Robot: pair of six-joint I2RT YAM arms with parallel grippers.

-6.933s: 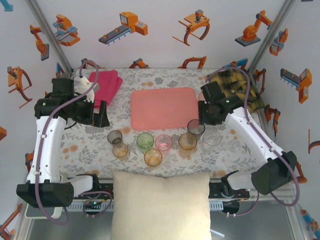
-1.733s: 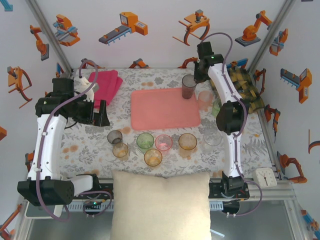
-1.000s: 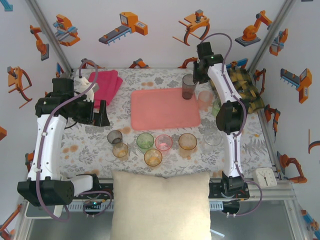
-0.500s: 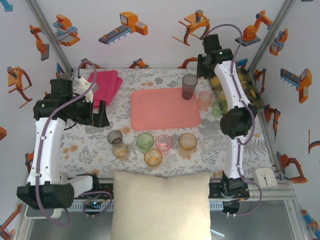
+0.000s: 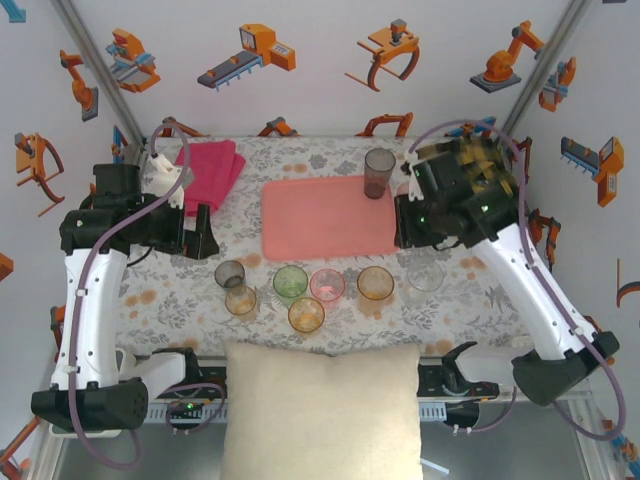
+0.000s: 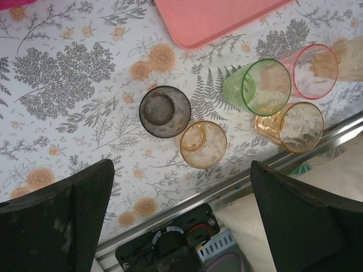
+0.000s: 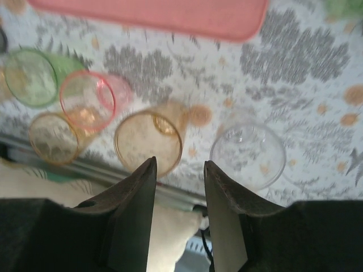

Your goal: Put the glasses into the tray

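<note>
Tray: salmon-pink tray (image 5: pixel 320 220) lies upper centre in the top view, flat on the flowered table (image 5: pixel 170 290).
Glass on tray: tall grey glass (image 5: pixel 379 172) stands upright at the tray's upper right corner, the one glass seen in it.
Glasses off tray: seven stand on the table below the tray's lower edge, in a loose row across mid frame.
Row, left to right: low grey glass (image 5: pixel 229 273), left amber glass (image 5: pixel 240 300), green glass (image 5: pixel 290 283), front amber glass (image 5: pixel 306 315), pink glass (image 5: pixel 327 285), right amber glass (image 5: pixel 375 283), clear glass (image 5: pixel 425 273).
Spacing: low grey touches left amber; green, pink and front amber sit bunched together; clear stands a little apart at the right end.
Left gripper: left gripper (image 6: pixel 181 170) has its fingers spread wide with nothing between them. It hangs behind the low grey and left amber glasses.
Right gripper: right gripper (image 7: pixel 178 165) has its fingers parted and empty. It is high up behind the right amber and clear glasses, touching neither.
Other: magenta towel (image 5: pixel 210 170) at upper left; cream cushion (image 5: pixel 320 410) at bottom centre.
</note>
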